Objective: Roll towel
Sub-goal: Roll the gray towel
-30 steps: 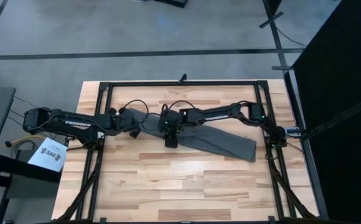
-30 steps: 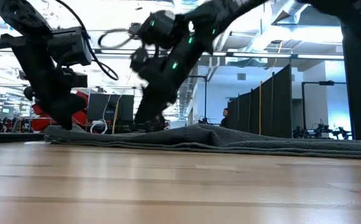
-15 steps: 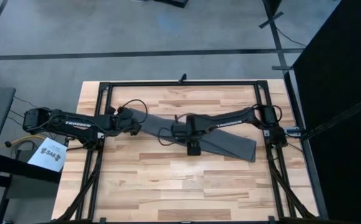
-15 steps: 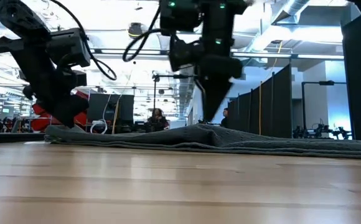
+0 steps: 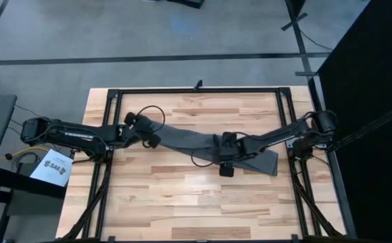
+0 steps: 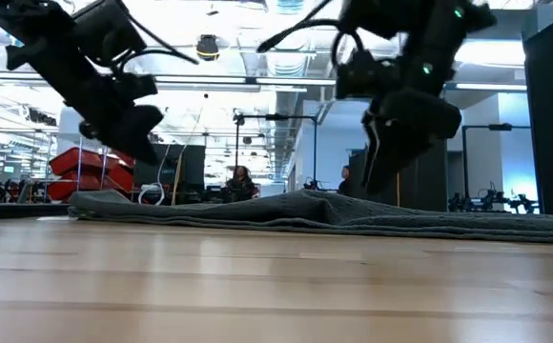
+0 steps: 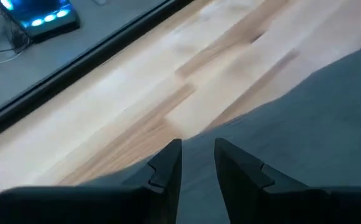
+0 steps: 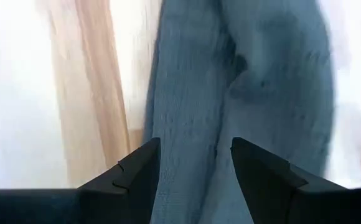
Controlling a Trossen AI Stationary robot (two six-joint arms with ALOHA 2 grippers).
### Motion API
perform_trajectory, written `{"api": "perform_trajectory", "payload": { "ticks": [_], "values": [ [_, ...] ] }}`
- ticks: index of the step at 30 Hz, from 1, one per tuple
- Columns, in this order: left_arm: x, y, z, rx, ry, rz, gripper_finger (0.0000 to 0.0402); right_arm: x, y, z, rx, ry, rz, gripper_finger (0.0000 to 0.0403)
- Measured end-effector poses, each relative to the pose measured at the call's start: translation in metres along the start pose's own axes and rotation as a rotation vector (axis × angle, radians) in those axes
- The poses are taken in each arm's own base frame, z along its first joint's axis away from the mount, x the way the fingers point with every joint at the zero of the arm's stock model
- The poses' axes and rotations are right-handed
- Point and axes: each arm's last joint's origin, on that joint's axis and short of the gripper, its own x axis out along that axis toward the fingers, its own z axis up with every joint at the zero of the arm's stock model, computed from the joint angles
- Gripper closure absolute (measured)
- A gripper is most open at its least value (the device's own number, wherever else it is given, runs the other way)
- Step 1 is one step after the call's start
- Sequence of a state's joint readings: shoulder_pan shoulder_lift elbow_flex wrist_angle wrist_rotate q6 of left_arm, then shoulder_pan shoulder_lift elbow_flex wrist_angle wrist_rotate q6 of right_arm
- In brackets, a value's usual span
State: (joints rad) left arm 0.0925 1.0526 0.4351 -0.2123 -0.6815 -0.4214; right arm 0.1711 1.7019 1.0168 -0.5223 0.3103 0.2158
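While my right gripper (image 8: 193,165) hangs over the towel (image 8: 255,93), its two fingers (image 8: 134,177) stand apart with nothing between them; dark grey cloth fills the gap beneath, and a long fold runs away from the fingertips. Pale wood of the table (image 8: 87,74) shows beside the cloth's edge. In the high view this right gripper (image 5: 226,167) sits over the near edge of the towel (image 5: 189,140), toward its right end, the arm reaching in from the table's right side.

My left gripper (image 7: 197,163) is likewise empty: its fingers (image 7: 167,163) are parted only narrowly, and no cloth is caught in the slot. They point at the towel's (image 7: 317,124) edge where it meets bare table (image 7: 137,87) boards. From above, the left gripper (image 5: 150,138) is at the towel's left end.

I find the towel lying flat and unrolled, a long band stretched slantwise across the middle of the table (image 5: 182,196), its left end farther back than its right.

From table height the towel (image 6: 334,211) reads as a low, rumpled ridge on the table (image 6: 257,276). Both grippers are raised above it, the left gripper (image 6: 148,133) near its left end and the right gripper (image 6: 377,176) past its middle hump. I cannot tell whether either touches the cloth.
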Motion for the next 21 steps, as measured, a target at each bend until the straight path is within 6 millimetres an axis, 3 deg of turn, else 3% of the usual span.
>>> {"api": "perform_trajectory", "payload": {
  "ticks": [3,9,21],
  "values": [
    [0.01,-0.006,-0.007,0.006,0.007,0.0,0.032,0.013,0.001,-0.014,-0.013,0.056,-0.016,0.0216],
    [0.033,-0.015,-0.02,0.032,0.056,0.034,0.032,0.019,-0.002,-0.015,-0.003,0.042,-0.153,0.0216],
    [0.061,-0.007,-0.041,-0.014,0.192,0.18,0.032,0.029,-0.006,-0.025,0.021,0.031,-0.128,0.0245]
  ]
}}
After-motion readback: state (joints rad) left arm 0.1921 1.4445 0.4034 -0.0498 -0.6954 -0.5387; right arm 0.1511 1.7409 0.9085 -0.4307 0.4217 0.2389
